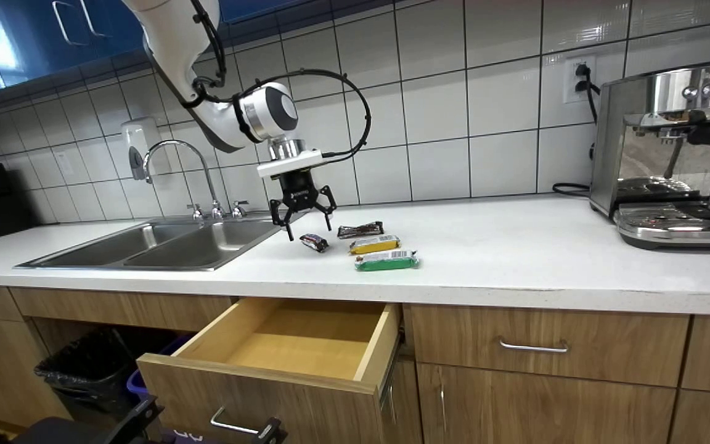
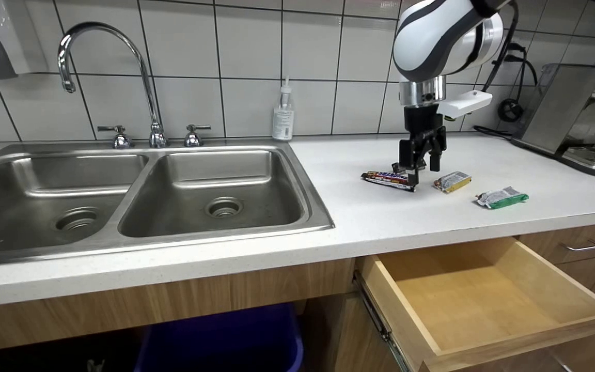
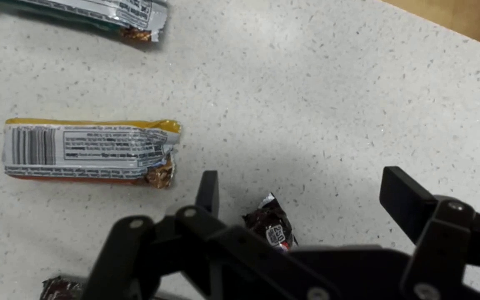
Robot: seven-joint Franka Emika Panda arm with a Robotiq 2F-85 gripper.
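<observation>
My gripper (image 1: 310,233) is open and holds nothing, pointing down over the white countertop; it also shows in the other view of the room (image 2: 423,175) and in the wrist view (image 3: 300,183). Nearest is a dark brown wrapped bar (image 1: 314,242), also seen from outside as a long bar (image 2: 388,179). In the wrist view this bar (image 3: 271,225) shows between the fingers, nearer the left one, its lower part hidden by the gripper. A second brown bar (image 1: 360,230) lies farther back, mostly hidden in the wrist view (image 3: 58,288). A yellow bar (image 3: 90,146) and a green bar (image 1: 387,261) lie beside it.
A double steel sink (image 2: 318,206) with a faucet (image 1: 198,161) lies beside the bars. A wooden drawer (image 1: 256,370) stands pulled open below the counter's front edge. A bottle (image 2: 283,121) stands by the tiled wall. A coffee machine (image 1: 688,154) stands on the counter.
</observation>
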